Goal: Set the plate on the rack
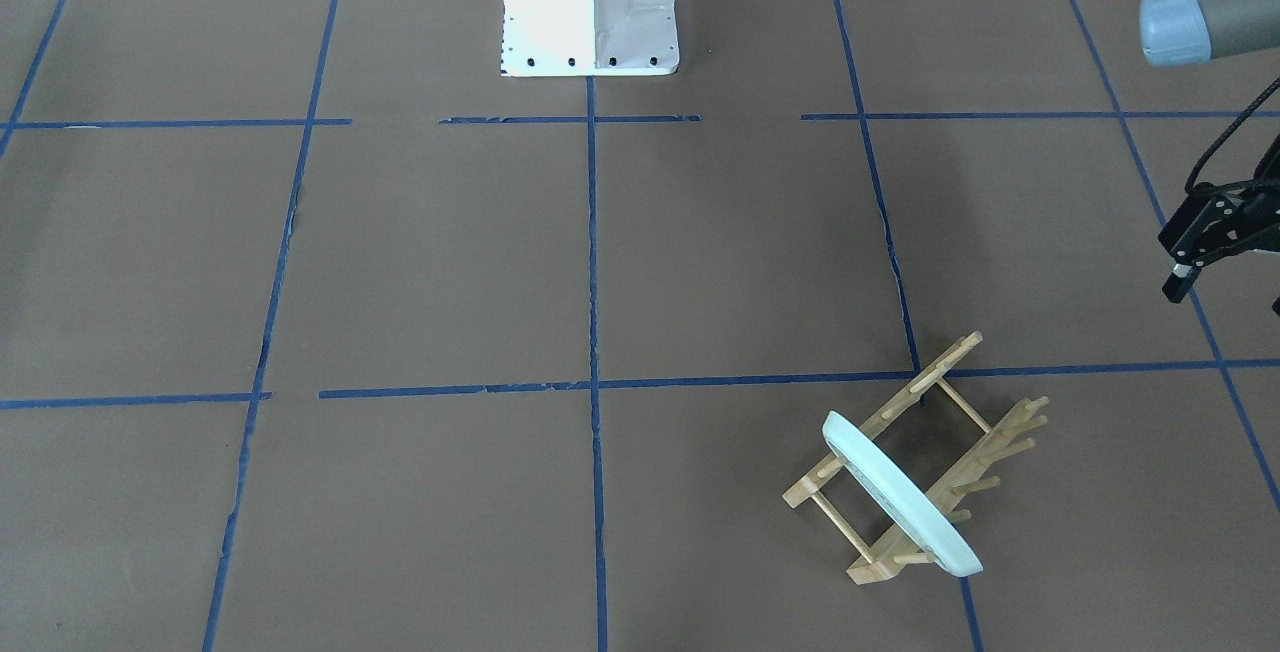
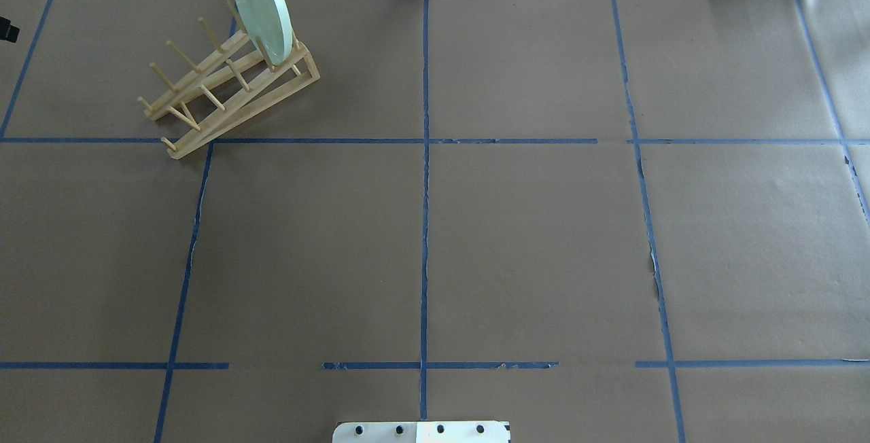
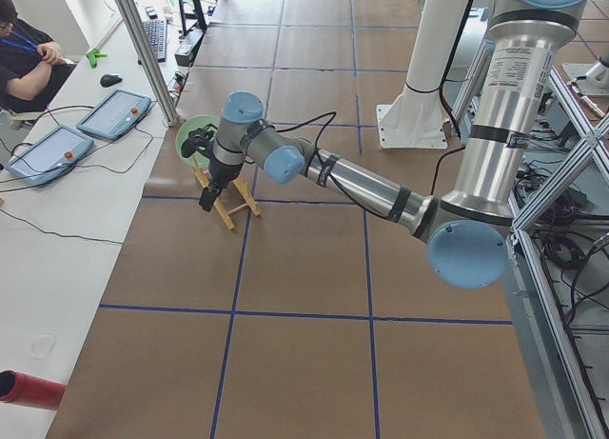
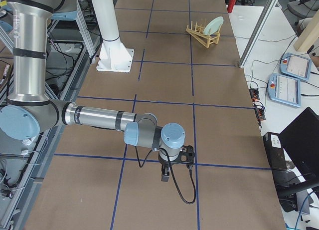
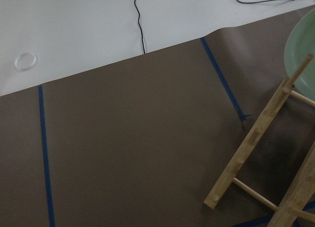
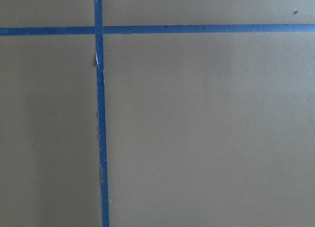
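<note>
Round mint-green plate (image 2: 262,8) upright in bamboo peg rack (image 2: 224,100) by brown table (image 2: 516,239) edge, left gripper (image 3: 206,201) just beside, right gripper (image 4: 166,176) well apart, left one open, cannot tell the right's opening.

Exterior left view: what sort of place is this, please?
Probably a robotics lab, not a kitchen. The table is covered in brown paper with a blue tape grid, the robot's left arm reaches over it, and an operator sits by two tablets.

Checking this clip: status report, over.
Left end effector off the rack, grip open. Right end effector far off. Plate standing in rack. No obstruction seen.
</note>
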`<state>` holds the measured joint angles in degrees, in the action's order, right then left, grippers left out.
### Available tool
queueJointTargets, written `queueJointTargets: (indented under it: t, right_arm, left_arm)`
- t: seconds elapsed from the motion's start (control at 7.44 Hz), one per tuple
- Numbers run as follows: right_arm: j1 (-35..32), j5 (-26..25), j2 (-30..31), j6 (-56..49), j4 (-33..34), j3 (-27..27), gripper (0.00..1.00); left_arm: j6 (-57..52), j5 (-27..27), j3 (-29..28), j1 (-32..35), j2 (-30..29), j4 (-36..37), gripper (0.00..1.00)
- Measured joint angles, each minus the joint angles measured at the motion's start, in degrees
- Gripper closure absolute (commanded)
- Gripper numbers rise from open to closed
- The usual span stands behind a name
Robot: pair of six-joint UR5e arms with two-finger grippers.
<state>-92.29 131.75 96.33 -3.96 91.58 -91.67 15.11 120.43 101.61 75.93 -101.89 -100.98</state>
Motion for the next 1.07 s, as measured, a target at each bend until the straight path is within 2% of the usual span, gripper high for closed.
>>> queueJointTargets:
  t: [0.27,0.67,0.81,1.07]
  right_arm:
    - [-0.01,0.0,0.0,0.0,0.0,0.0,0.0]
    - [-0.02,0.0,0.0,0.0,0.0,0.0,0.0]
    - [-0.01,0.0,0.0,0.0,0.0,0.0,0.0]
    - [0.0,0.0,0.0,-0.03,0.0,0.0,0.0]
  left_arm:
    - [-3.99,4.17,-3.93,3.27,-0.37,6.23,0.0]
    - [-12.58,13.62,-16.55,9.8,2.08,6.52,0.0]
    - [-15.07,15.73,-17.95,11.0,4.02,6.42,0.0]
    - [-16.57,16.55,-18.46,13.1,6.56,6.89,0.0]
